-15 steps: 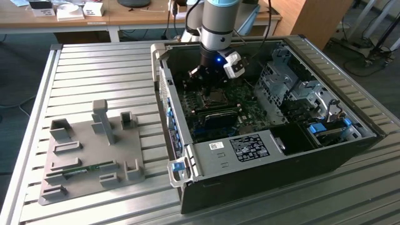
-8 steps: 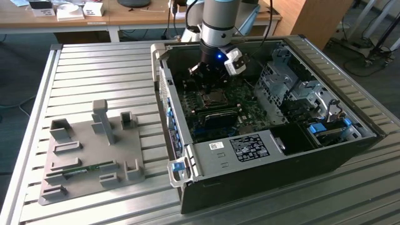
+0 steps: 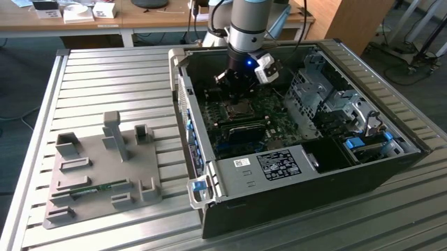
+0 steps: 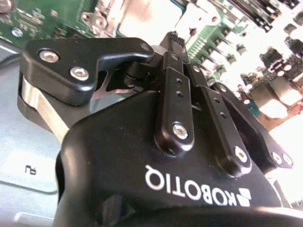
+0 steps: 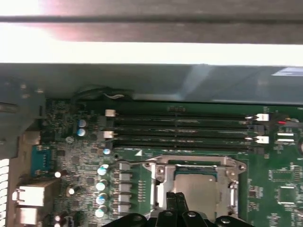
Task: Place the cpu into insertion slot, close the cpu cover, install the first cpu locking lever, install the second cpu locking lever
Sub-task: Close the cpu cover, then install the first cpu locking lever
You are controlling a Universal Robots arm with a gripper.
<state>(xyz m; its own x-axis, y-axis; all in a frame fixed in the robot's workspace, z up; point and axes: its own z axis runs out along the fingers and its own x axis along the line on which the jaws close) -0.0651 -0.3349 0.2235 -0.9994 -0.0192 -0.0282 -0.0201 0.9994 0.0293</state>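
Gripper (image 5: 177,203) fingers together, we log, tips over cpu (image 5: 199,184); cpu cover (image 5: 189,161) framing it. Exterior view: grey jig (image 3: 104,167) at 9 o'clock of case (image 3: 300,201).

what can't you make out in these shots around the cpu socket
- First wrist view: the gripper covers one edge of the cpu cover, so whether it is latched is unclear.
- Second wrist view: glare washes out the motherboard beyond the gripper.
- Exterior view: the insertion slot is too small for detail.
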